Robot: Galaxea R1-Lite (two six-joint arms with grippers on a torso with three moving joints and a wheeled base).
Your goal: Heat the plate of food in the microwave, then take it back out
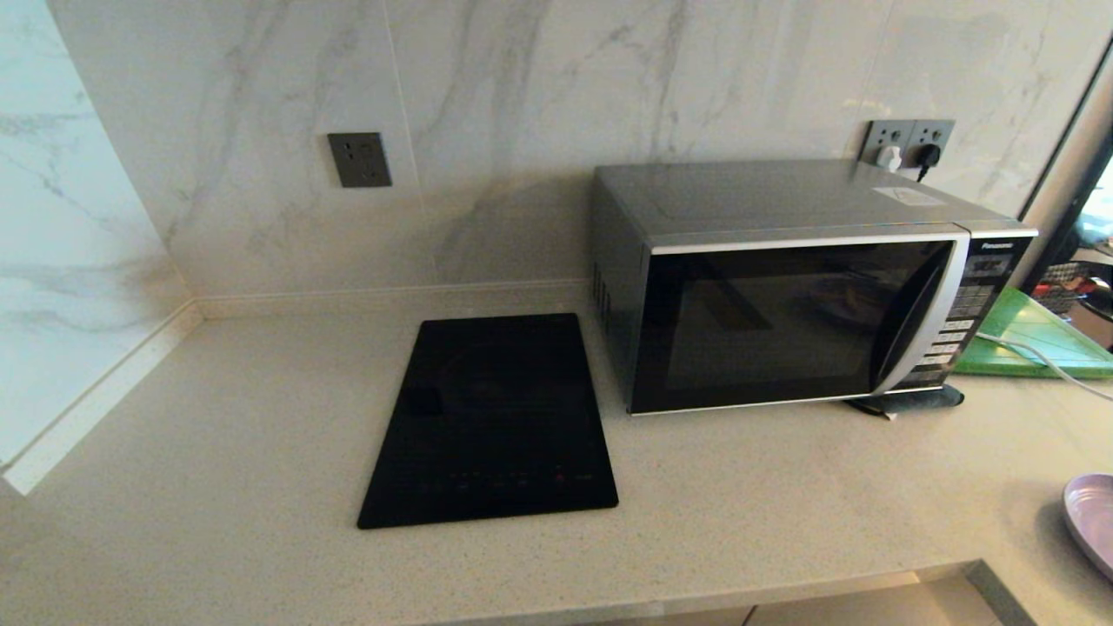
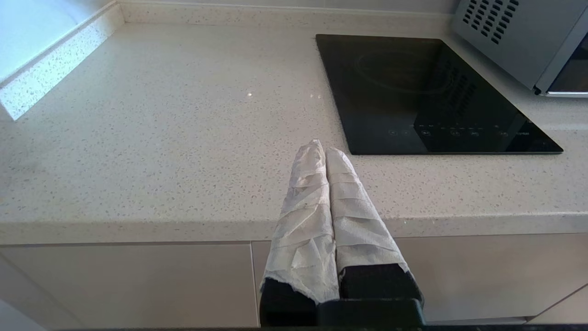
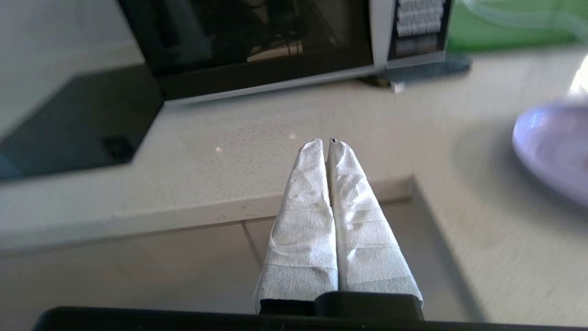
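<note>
Waiting at the tabletop's front edge

Hovering at the front edge of the tabletop (image 1: 217,452), the left pincer (image 2: 325,149) has its wrapped fingers pressed together, holding nothing. The right pincer (image 3: 327,143) is likewise closed and empty, near the notch in that front edge. A black panel (image 1: 491,422) lies flat mid-tabletop. Beside it, toward the back edge, stands the microwave (image 1: 783,287) with its door closed. The plate of food (image 1: 1091,517) sits at the tabletop's right edge, only partly in sight.
</note>
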